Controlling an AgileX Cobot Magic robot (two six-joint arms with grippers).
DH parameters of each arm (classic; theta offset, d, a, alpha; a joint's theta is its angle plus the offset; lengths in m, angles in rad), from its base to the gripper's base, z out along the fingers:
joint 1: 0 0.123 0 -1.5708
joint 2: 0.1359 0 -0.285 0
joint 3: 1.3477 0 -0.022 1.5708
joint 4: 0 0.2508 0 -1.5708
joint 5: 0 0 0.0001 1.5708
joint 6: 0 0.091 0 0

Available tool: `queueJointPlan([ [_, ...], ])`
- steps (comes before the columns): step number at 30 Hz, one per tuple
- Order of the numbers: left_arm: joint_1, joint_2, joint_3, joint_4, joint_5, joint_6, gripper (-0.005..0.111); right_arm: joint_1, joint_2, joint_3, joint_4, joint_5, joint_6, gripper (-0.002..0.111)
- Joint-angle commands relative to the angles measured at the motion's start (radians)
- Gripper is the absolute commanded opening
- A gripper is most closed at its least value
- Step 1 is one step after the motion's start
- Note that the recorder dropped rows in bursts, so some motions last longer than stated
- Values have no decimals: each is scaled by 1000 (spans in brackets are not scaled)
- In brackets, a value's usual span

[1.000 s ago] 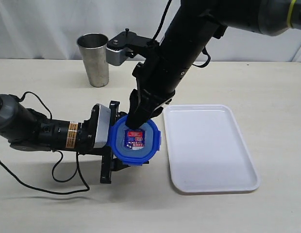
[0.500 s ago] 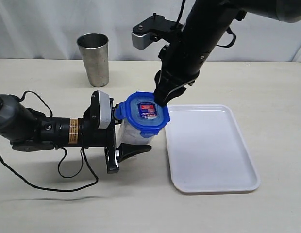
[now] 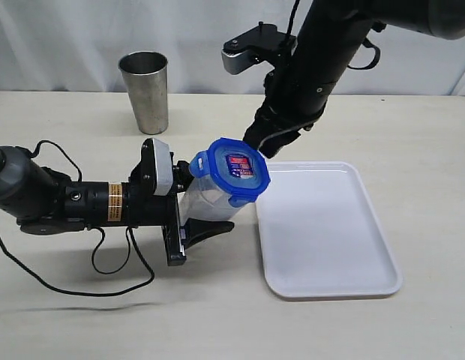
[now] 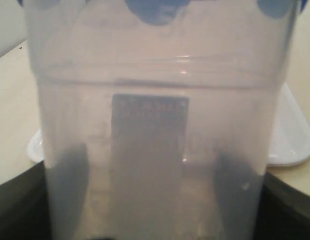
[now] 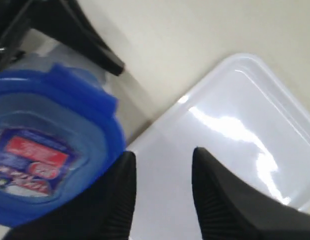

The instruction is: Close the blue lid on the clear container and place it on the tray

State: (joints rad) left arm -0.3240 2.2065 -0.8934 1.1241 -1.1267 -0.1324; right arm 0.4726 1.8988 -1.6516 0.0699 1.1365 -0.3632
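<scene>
While the left hand [image 3: 201,202] clamps the clear container [image 3: 196,187] by its sides, seemingly clear of the tabletop [image 3: 412,127], the container's long axis leans. Its base points toward that arm and the blue lid [image 3: 238,171] tips toward the tray [image 3: 322,232], which lies just beside it. The right hand [image 3: 264,144] hovers near the lid over the tray's corner, fingers parted and empty, so placing looks like the left arm's job: carry it across the rim and stand it upright. Whether the flaps are snapped I cannot tell.
</scene>
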Motion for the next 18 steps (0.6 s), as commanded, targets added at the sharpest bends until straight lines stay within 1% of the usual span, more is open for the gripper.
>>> queueJointPlan([
  [1,-1,-2,1,-10,-8,-6,0,-5,-1,3,-86,-28,89,35],
  [4,-1,-2,1,-22,-8,-20,0,-5,-3,3,-77,-30,91,35],
  [7,-1,-2,1,-69,32,-30,0,-5,-20,1,9,-34,98,35],
  [10,-1,-2,1,-112,63,-32,0,-5,-57,1,157,-68,84,35],
  [13,-1,-2,1,-116,67,-32,0,-5,-91,1,344,-102,61,36],
  [15,-1,-2,1,-116,73,-32,0,8,-101,1,425,-96,47,39],
  [16,-1,-2,1,-116,75,-32,0,18,-101,1,409,-88,60,41],
  [18,-1,-2,1,-116,75,-32,0,65,-96,1,274,-77,156,46],
])
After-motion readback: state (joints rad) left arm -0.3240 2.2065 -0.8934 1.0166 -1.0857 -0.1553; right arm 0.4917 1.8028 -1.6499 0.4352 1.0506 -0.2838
